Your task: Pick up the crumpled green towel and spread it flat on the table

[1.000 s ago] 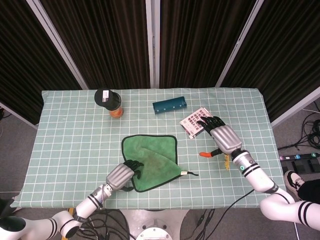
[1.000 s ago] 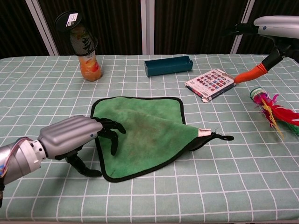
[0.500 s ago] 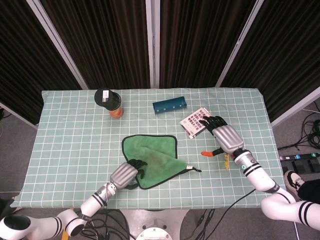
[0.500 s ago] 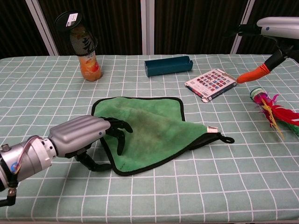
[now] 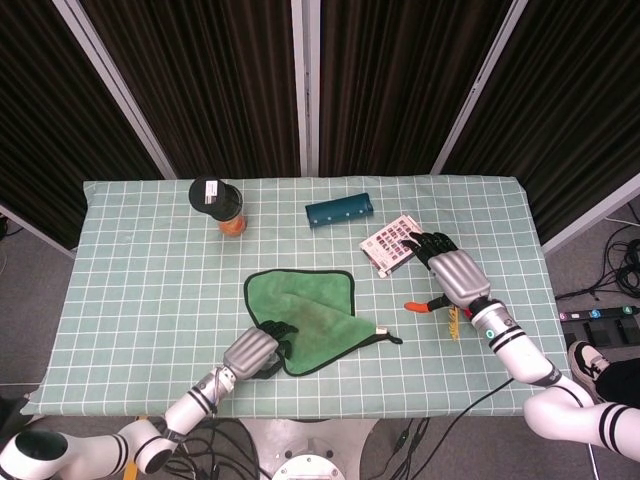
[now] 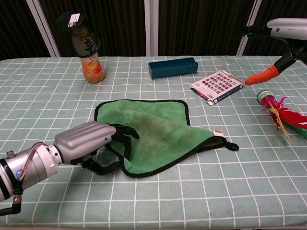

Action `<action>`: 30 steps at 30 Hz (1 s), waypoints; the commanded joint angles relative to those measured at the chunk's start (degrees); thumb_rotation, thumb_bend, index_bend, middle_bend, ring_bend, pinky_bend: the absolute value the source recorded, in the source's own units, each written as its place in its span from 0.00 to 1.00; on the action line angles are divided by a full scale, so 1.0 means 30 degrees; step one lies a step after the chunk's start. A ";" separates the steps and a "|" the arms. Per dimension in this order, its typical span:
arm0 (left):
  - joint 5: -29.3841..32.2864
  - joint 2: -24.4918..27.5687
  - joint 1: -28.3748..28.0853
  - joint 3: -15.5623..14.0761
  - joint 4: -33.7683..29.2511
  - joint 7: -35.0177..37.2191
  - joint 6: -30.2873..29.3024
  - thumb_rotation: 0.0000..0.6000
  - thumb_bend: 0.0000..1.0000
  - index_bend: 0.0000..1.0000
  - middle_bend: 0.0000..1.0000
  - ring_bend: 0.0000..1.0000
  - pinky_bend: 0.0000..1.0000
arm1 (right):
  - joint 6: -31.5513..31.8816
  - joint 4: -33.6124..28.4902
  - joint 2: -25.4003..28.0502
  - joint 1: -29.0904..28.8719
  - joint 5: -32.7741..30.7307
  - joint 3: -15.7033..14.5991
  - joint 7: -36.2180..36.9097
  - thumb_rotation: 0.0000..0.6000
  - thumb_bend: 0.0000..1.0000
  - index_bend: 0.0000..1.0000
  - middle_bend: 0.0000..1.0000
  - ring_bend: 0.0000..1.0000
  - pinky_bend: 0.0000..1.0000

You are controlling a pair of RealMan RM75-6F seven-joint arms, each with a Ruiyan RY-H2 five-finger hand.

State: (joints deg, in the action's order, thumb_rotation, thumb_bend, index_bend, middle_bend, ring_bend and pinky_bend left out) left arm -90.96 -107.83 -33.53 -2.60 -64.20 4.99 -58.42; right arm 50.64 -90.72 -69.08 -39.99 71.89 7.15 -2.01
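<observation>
The green towel (image 5: 312, 318) (image 6: 160, 129) with black trim lies folded into a rough triangle at the table's middle front. Its tag and loop point right. My left hand (image 5: 254, 351) (image 6: 85, 143) is at the towel's near-left edge, with fingers curled over the top of the cloth and the thumb under the trim, gripping it. My right hand (image 5: 452, 274) hovers over the table's right side with fingers spread and nothing in it. In the chest view only its silver back (image 6: 288, 23) and orange-tipped thumb show at the top right.
An orange drink bottle (image 5: 222, 206) (image 6: 87, 48) stands at the back left. A teal case (image 5: 339, 211) (image 6: 173, 66) lies at the back middle. A colourful booklet (image 5: 388, 244) (image 6: 216, 86) lies under my right fingertips. A feathered toy (image 6: 278, 109) lies at the right edge.
My left hand has moved right and inward with the towel's near-left edge, shortening the near corner. The towel's tagged corner slid right. The right hand drifted slightly right.
</observation>
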 commanded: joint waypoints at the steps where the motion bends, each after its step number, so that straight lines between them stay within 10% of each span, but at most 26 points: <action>1: 0.0024 -0.0031 0.0038 0.0046 0.0047 0.0321 -0.0203 1.00 0.49 0.63 0.28 0.18 0.21 | 0.0039 0.0011 0.0017 0.0047 0.0051 0.0036 0.0116 0.66 0.01 0.08 0.01 0.00 0.00; 30: -0.0869 0.4860 0.1439 -0.2176 -0.2574 0.2909 -0.1413 1.00 0.49 0.64 0.28 0.18 0.21 | -0.0236 -0.0098 -0.0314 0.0017 -0.0103 0.0205 -0.0169 0.64 0.01 0.08 0.01 0.00 0.00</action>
State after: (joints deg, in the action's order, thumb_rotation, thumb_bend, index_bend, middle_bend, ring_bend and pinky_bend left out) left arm -93.57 -93.26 -29.23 -9.11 -71.93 13.72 -62.66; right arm 49.96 -91.00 -70.02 -39.93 71.60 7.77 -2.50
